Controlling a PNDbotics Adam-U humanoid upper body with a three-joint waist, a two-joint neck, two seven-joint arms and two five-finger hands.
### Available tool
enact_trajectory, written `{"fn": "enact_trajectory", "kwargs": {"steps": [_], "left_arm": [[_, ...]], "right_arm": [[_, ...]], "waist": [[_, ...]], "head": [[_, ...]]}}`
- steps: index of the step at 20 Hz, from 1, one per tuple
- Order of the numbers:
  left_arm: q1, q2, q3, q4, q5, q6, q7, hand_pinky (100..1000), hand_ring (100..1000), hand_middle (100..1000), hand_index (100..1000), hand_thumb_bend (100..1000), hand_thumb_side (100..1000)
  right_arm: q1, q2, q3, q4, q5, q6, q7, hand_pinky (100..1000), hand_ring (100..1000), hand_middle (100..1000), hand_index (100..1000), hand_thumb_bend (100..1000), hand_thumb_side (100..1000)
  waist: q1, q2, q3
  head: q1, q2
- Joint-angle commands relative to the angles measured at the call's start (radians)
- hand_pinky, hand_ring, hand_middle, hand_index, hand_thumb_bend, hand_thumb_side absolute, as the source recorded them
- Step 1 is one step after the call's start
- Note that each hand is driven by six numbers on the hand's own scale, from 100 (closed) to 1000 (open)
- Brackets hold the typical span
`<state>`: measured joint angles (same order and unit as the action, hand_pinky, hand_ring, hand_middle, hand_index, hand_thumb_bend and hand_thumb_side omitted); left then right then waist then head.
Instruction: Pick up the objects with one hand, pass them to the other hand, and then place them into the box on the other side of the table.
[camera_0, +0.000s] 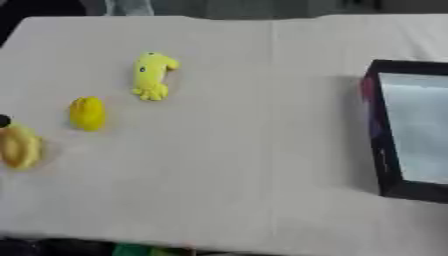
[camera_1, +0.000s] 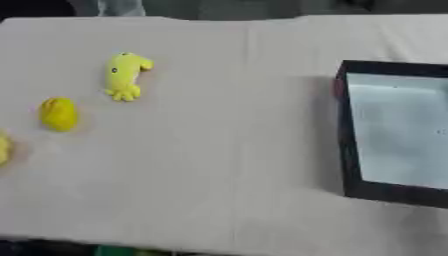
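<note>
At right, black box (camera_1: 350, 150), pale inside.

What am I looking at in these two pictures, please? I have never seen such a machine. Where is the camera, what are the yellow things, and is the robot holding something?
Both pictures come from one stereo camera in the head of a humanoid robot, looking down at a table covered in a pale cloth. They show the same moment, from the left eye and the right eye, so they differ only slightly.

On the robot's left lie three yellow things: a soft toy with small legs at one end, a rounded lemon-like object nearer, and a third yellow object at the left edge, cut off in the right eye view. On the right stands a black box with a pale inside; nothing shows in it.

Neither hand appears in either picture, so nothing is held. The three things lie apart, none touching another.
</note>
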<state>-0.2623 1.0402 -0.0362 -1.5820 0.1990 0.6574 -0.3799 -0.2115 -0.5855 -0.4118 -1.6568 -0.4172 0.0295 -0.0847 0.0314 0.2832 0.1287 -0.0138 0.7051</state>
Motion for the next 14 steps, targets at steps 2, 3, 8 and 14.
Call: {"fn": "enact_trajectory", "kwargs": {"steps": [2, 3, 8, 14], "left_arm": [[-0.005, 0.053, -0.003, 0.026, -0.122, 0.037, -0.050, 998, 919, 841, 918, 636, 100], [-0.009, 0.049, -0.007, 0.033, -0.150, 0.050, -0.062, 998, 919, 842, 918, 633, 100], [-0.041, 0.029, -0.041, 0.073, -0.227, 0.093, -0.102, 994, 925, 843, 918, 639, 100], [-0.134, -0.028, -0.123, 0.137, -0.282, 0.142, -0.097, 987, 926, 844, 936, 637, 100]], "right_arm": [[-0.004, -0.038, -0.009, -0.005, 0.006, 0.001, 0.002, 1000, 1000, 1000, 1000, 100, 637], [-0.003, -0.037, -0.009, -0.004, 0.006, 0.001, 0.003, 1000, 1000, 1000, 1000, 100, 637], [-0.006, -0.032, -0.005, -0.003, 0.006, 0.005, 0.007, 1000, 1000, 1000, 1000, 100, 646], [-0.013, -0.022, 0.003, -0.002, 0.005, 0.014, 0.014, 1000, 1000, 1000, 1000, 100, 658]], "waist": [[-0.001, -0.003, -0.004], [-0.001, -0.003, -0.005], [-0.002, -0.004, -0.011], [-0.002, -0.005, -0.022]], "head": [[0.007, -0.009], [0.009, -0.008], [0.019, -0.009], [0.035, -0.007]]}}
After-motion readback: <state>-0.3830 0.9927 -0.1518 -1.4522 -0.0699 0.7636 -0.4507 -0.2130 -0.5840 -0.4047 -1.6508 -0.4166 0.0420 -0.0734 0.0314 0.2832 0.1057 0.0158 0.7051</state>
